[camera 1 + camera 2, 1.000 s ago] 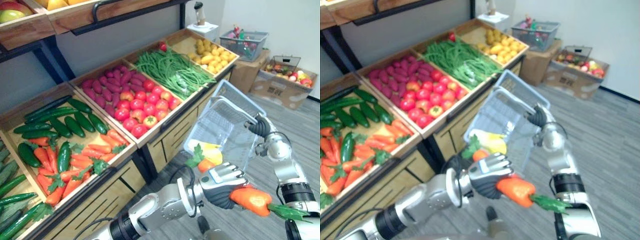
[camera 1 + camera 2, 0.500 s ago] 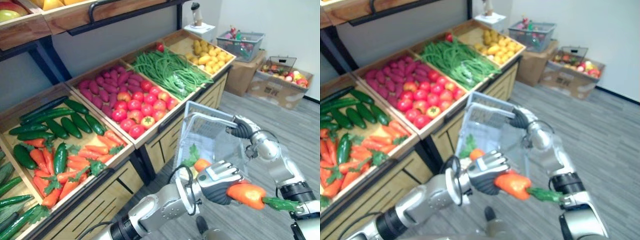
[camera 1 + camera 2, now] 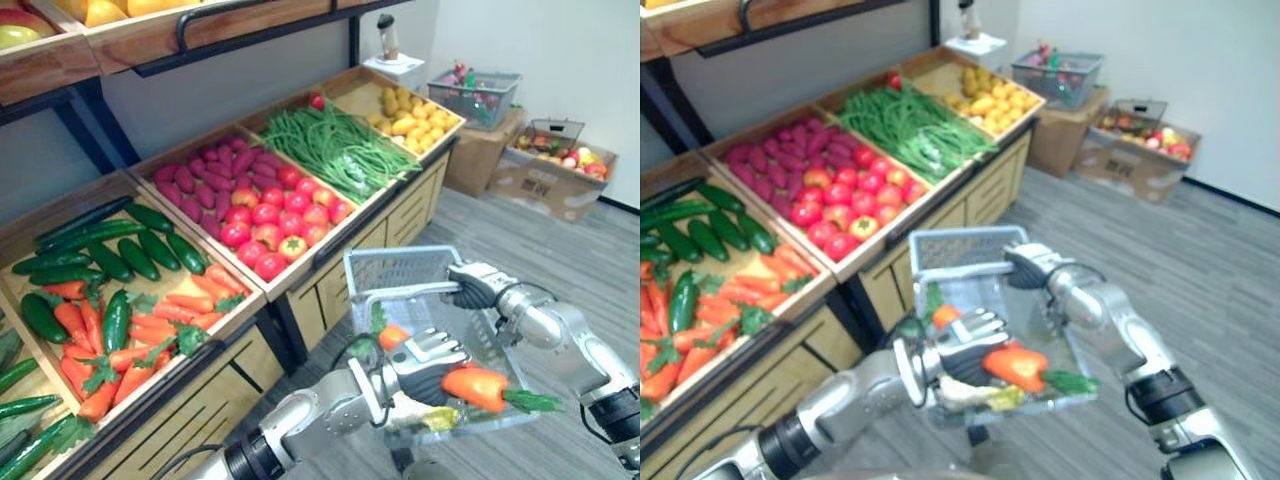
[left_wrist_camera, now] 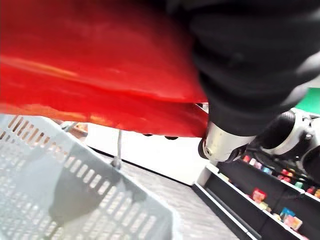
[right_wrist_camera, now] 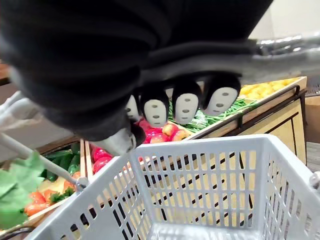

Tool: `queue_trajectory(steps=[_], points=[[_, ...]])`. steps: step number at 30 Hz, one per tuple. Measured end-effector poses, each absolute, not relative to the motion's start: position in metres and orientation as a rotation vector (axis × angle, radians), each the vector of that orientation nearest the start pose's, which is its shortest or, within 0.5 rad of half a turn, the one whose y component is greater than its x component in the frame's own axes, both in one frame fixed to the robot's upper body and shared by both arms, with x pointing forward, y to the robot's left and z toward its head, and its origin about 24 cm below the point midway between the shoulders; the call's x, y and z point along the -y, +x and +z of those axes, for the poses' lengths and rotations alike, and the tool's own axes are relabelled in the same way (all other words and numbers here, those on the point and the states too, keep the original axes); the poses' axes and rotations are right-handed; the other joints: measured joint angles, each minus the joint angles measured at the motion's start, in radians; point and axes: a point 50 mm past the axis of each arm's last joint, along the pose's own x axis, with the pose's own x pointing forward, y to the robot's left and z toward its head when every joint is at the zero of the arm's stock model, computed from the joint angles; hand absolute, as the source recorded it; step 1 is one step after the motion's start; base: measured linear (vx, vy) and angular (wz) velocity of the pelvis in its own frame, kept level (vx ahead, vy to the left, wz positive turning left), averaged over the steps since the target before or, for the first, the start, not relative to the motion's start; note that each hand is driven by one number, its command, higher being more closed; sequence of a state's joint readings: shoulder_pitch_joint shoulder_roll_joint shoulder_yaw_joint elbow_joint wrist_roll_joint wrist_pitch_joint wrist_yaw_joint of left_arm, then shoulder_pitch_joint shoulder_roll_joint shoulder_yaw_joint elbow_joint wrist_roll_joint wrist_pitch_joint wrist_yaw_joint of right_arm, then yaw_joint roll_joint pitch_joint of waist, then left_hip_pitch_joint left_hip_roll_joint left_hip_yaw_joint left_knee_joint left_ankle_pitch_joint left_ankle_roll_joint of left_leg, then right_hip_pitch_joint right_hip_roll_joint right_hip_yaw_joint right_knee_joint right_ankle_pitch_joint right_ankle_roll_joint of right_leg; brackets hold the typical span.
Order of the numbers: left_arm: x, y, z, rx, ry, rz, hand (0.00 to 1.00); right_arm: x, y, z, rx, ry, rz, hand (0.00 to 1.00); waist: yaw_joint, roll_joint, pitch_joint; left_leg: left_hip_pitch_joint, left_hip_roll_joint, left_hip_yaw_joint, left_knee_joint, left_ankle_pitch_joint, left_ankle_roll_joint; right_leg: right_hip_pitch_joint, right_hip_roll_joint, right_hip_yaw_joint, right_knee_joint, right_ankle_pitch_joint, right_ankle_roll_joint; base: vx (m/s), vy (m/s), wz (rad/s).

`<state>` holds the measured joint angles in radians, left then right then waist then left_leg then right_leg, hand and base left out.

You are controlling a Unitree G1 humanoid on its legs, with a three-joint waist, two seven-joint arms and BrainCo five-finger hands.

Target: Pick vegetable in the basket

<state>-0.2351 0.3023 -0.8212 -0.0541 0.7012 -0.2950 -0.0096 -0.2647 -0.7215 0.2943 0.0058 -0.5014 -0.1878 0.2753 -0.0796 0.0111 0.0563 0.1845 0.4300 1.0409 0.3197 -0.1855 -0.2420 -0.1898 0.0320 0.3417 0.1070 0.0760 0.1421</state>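
Right, the carrot (image 3: 478, 386) is clenched in my left hand (image 3: 425, 362), hanging over the open top of the basket (image 3: 400, 262). My right hand (image 3: 478, 285) is wrapped round the handle (image 3: 405, 294). This looks like the placing step: next I lower and let go, clear of that handle. The stand (image 3: 330, 288) sits close on the left, with open floor (image 3: 560, 250) to the right.

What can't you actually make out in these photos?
- Contents of the basket: left eye view, mostly behind the left robot hand and its carrot.
- Carrot's shape: left wrist view, too close, a red blur.
- Items in the far bin: eye views, too small.
- Palm of the right robot hand: right wrist view, too close, a dark blur.
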Motion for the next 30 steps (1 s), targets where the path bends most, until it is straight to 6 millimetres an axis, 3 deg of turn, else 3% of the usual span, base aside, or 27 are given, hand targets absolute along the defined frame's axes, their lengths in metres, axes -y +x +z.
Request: queue_trajectory(steps=[14,19,27,28,30], points=[[0.010,0.233,0.013,0.422,1.129,-0.887,1.00,0.163,0.279,0.107,0.271,-1.233,0.617,1.00,-0.002,-0.019,-0.015,0.011,-0.010,0.017,-0.010,0.005,0.008,-0.004,0.003,0.023,-0.004,0.000,0.000,0.00,0.004,-0.04],[0.003,0.242,-0.010,0.294,1.215,-0.853,1.00,0.158,0.279,0.104,0.274,-1.220,0.631,1.00,-0.008,-0.033,-0.014,0.012,-0.051,0.017,-0.067,0.031,0.014,-0.007,-0.015,0.031,-0.030,0.011,0.004,0.00,0.000,0.00],[-0.015,0.261,-0.032,0.079,1.293,-0.769,1.00,0.153,0.277,0.094,0.239,-1.177,0.683,1.00,-0.053,-0.051,-0.011,0.026,-0.130,0.014,-0.161,0.058,0.025,0.003,-0.053,0.054,-0.073,0.025,0.022,-0.02,0.021,-0.01],[-0.018,0.264,-0.034,0.062,1.307,-0.763,0.00,0.154,0.278,0.092,0.225,-1.171,0.686,1.00,-0.054,-0.052,-0.010,0.027,-0.136,0.012,-0.166,0.058,0.025,0.004,-0.057,0.056,-0.073,0.025,0.022,-0.03,0.029,-0.05],[-0.020,0.266,-0.035,0.045,1.315,-0.755,0.00,0.156,0.278,0.090,0.212,-1.171,0.687,1.00,-0.056,-0.053,-0.010,0.027,-0.148,0.007,-0.180,0.061,0.029,0.004,-0.063,0.056,-0.075,0.025,0.023,-0.04,0.021,0.03]])
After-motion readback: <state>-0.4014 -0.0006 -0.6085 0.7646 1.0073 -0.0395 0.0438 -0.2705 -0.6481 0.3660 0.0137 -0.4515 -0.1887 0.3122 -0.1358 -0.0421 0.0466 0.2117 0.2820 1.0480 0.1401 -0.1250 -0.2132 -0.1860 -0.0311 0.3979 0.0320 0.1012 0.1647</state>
